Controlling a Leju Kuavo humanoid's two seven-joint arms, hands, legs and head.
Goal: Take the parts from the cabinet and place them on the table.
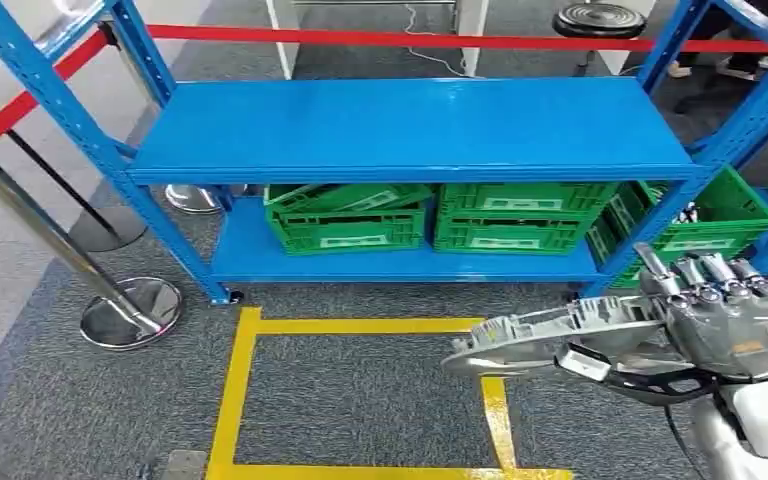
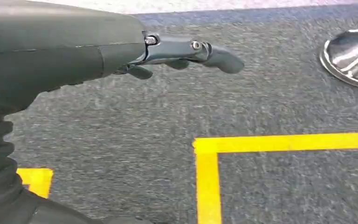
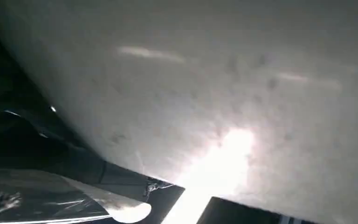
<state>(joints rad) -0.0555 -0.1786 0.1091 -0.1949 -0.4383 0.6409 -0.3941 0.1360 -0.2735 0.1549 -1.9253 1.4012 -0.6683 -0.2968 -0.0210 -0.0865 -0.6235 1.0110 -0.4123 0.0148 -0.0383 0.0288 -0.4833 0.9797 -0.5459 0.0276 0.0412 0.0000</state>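
A pale grey surface (image 3: 223,79), blurred and faintly speckled, spreads across most of the right wrist view, too close to make out what it is. A strong white glare (image 3: 219,163) sits on it near the middle of the lower edge. Dark shapes (image 3: 23,135) lie along the left side, too dim to tell apart. At the lower left corner a shiny, silvery rounded piece (image 3: 74,200) catches the light; whether it is the hand or a held part cannot be told.

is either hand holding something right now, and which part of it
The right hand holds a flat silver metal part by its right end. The left hand holds nothing.
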